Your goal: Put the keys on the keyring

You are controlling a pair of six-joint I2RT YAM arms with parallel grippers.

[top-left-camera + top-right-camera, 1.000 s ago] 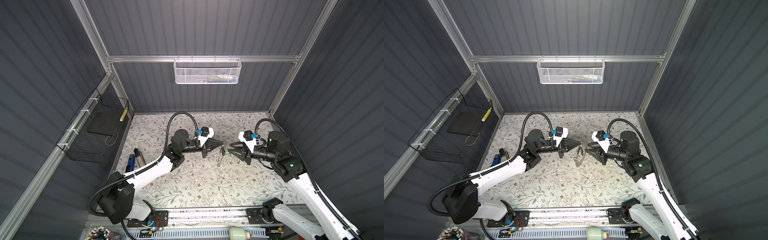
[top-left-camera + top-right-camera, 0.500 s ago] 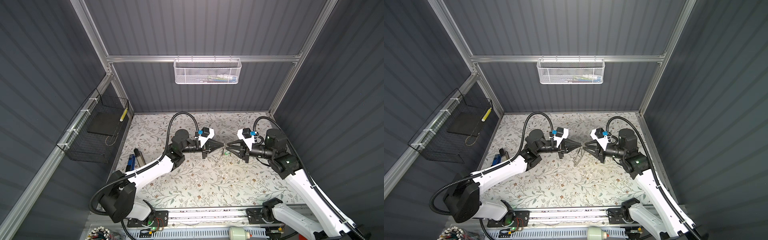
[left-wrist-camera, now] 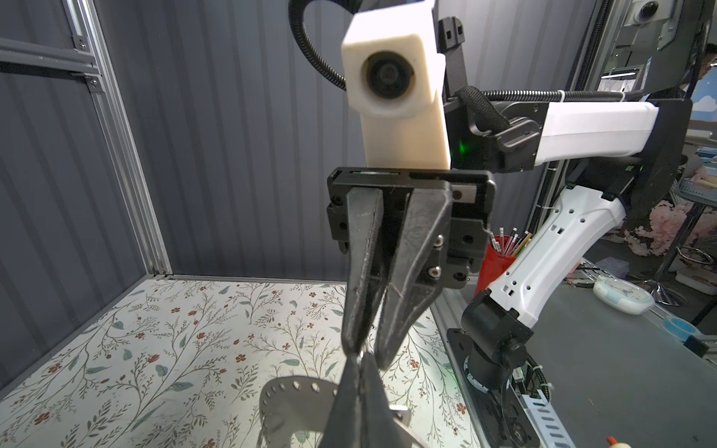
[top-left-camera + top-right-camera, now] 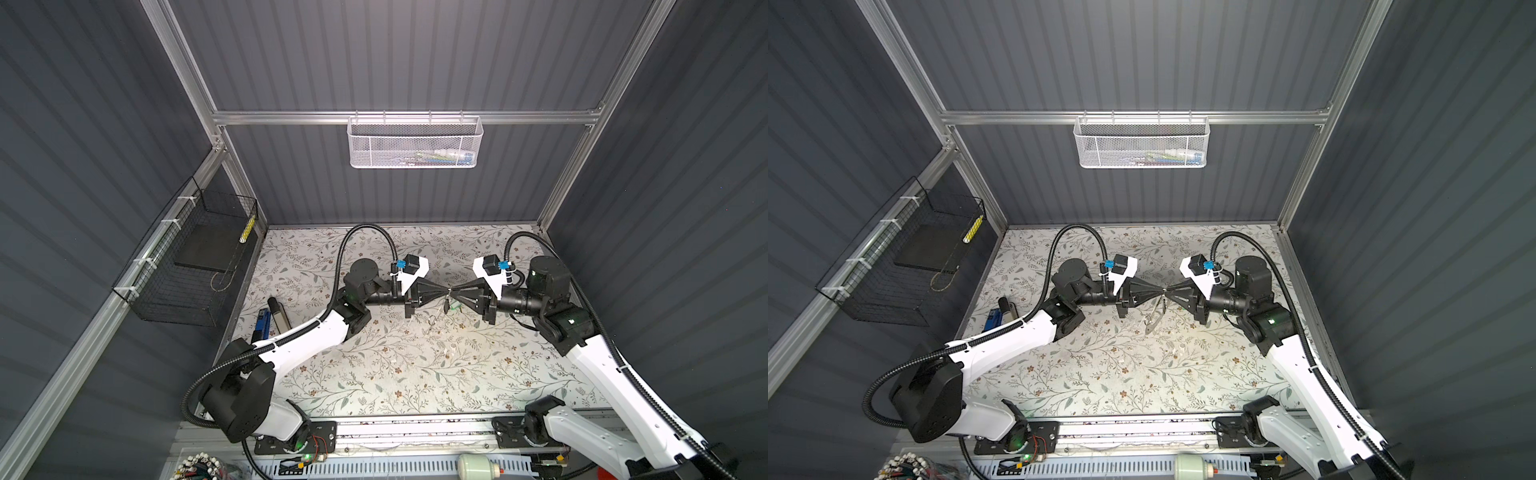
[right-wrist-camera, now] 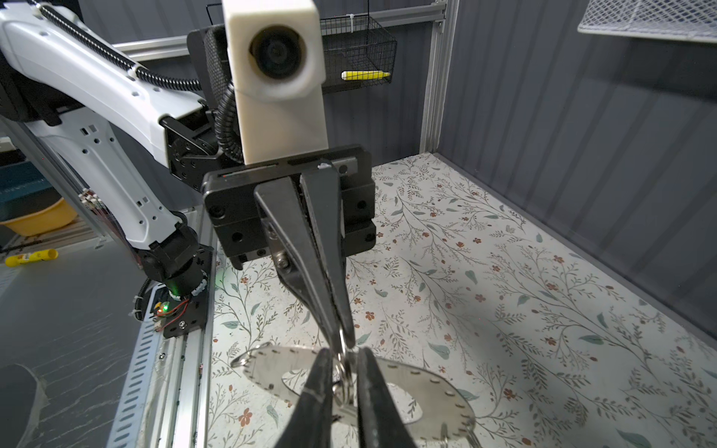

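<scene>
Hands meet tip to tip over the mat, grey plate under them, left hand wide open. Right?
No. The left hand is shut, not open: the right wrist view shows its fingertips pinched on a small wire loop. The rest stands: it meets the right hand tip to tip over the mat, grey plate under them.

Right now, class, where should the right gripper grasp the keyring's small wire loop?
I'd pinch the wire loop on its free arc just past the left gripper, coming head-on from the opposite side: it stands edge-on to the right gripper, keyring hanging below.
</scene>
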